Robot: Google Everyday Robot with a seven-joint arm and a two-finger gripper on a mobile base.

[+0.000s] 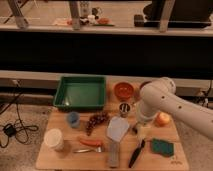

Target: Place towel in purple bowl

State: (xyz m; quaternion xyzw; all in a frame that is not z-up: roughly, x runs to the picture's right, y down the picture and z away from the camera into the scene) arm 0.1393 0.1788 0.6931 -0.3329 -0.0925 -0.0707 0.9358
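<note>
Here, claw over wooden tabletop.

Behind your wooden tabletop a pale ledge runs under a dark panel, with a lit counter above. Black cables trail across the grey floor at left. The gripper hangs well above the tabletop's right half.

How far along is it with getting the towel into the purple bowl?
Done: nothing yet; the towel lies flat on the board, outside the purple bowl, which peeks out behind the arm. In hand: the gripper is well above the table beside the towel's right edge. Left: grasp, lift, carry to the bowl, release.
</note>
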